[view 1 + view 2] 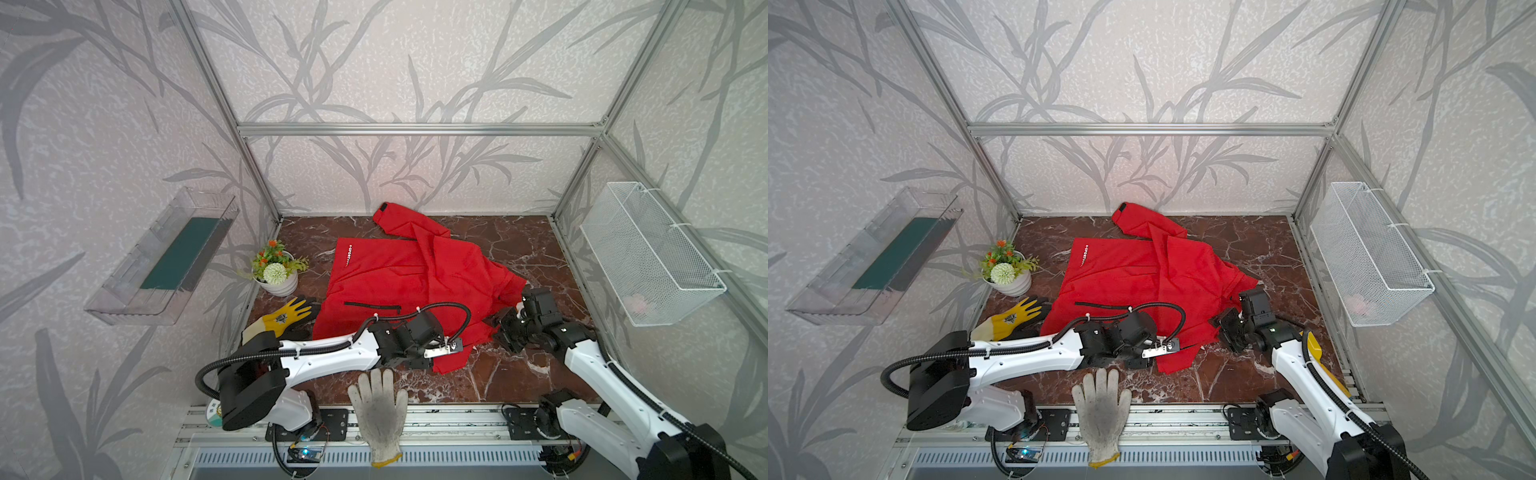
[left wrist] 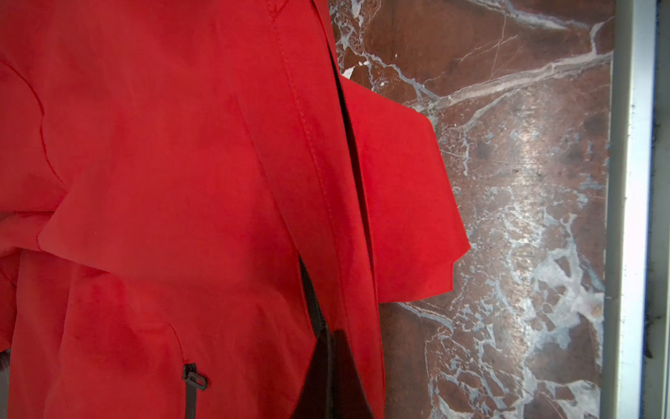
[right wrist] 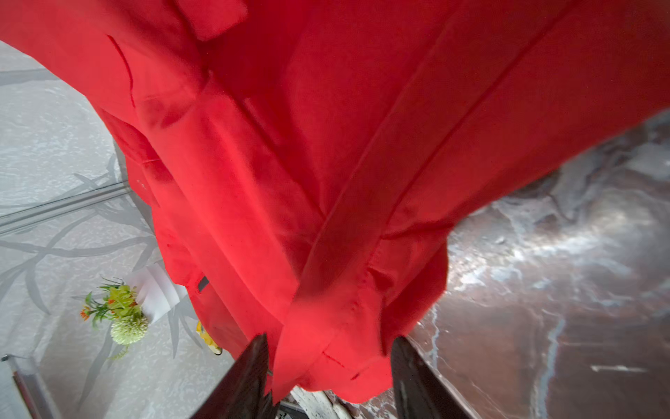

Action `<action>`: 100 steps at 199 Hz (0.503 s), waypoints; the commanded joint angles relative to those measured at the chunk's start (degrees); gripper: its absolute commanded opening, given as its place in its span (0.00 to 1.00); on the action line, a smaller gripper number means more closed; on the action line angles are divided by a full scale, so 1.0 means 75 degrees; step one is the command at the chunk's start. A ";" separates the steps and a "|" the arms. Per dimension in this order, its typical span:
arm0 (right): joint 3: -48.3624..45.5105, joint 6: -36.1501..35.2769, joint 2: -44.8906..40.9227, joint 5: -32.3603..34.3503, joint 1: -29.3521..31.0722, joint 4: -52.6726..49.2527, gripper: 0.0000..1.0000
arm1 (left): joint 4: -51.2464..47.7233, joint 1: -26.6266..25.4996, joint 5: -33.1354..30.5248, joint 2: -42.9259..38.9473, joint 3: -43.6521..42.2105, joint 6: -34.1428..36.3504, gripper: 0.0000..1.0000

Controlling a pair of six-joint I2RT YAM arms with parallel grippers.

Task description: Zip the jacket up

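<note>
You've got jacket [image 1: 399, 274] bright red, lettering [image 1: 348, 255] white, pocket zipper [image 1: 372, 305] blk. Tabletop [image 1: 519, 245] dk red-brown marble, white veins. Yellow glove [image 1: 286, 316] w/ blk logo; white glove [image 1: 380, 409], palm grey-smudged. Walls [image 1: 374, 62] pale grey, leaf pattern. Basket [image 1: 648, 257] white mesh.

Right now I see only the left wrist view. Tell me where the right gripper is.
Observer: The right gripper grips a bunch of the jacket's right edge.
Operator: Report what lies at the table's front.
Observer: A white glove lies across the front edge.
Operator: Name what's left of the jacket.
Observer: A yellow glove lies beside its left edge.
</note>
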 commanded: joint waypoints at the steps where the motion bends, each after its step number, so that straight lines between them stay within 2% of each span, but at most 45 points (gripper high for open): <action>1: -0.0170 0.0426 0.0241 -0.0420 -0.0047 0.0992 0.54 | -0.0304 -0.0035 -0.0137 -0.0025 0.0083 -0.0004 0.00; 26: 0.0181 0.0048 0.0611 -0.0640 -0.0045 0.0623 0.55 | -0.0284 -0.0041 -0.0134 -0.0042 0.0066 -0.0043 0.00; 59: -0.0286 0.0499 0.0902 -0.0783 -0.0047 0.1735 0.49 | -0.0296 -0.0038 -0.0187 -0.0088 0.0083 0.0024 0.00; 100: -0.0142 0.0335 0.1209 -0.0720 -0.0047 0.1751 0.49 | -0.0287 -0.0083 -0.0231 -0.0221 0.0016 0.0128 0.00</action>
